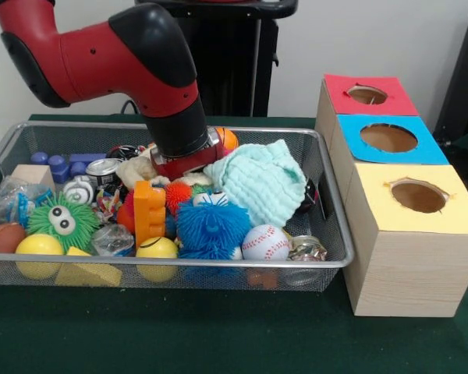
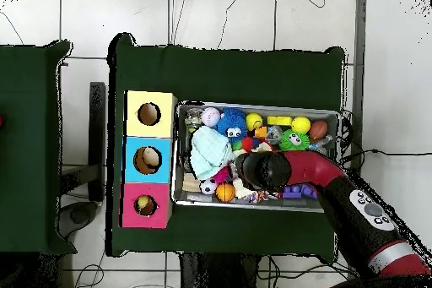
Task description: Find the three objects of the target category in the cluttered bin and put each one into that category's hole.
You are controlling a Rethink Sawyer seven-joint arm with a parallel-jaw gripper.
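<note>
Nearest the camera, along the front wall of the bin (image 1: 179,269), sit two yellow balls (image 1: 39,248), a yellow wedge (image 1: 90,269) and a baseball (image 1: 265,242). Just behind those: a green fuzzy ball (image 1: 62,222) with googly eyes, a blue fuzzy ball (image 1: 213,227) and an orange block (image 1: 150,210) standing on end. On the far left a brown football (image 1: 3,237) pokes up at the edge.

The task never says which category is the target, so I can't pin down the exact thing to grab. If it's balls, there are plenty, and most lie on the camera side of the gripper (image 1: 179,165), lower in the pile. Round stuff has no long axis to line up with, so approach angle shouldn't matter much. The football is the exception: its long axis looks to run roughly left-right across the bin.

Mid bin, a mint cloth (image 1: 261,181) is heaped on the right, touching the gripper's side. The gripper itself is buried in the clutter at the middle back, and the wrist hides the fingers, so I can't tell if it's open or holding anything. An orange ball (image 1: 227,138) sits right behind it.

The holes are in the boxes right of the bin: yellow (image 1: 418,196) nearest, then blue (image 1: 388,138), then red (image 1: 366,95).
</note>
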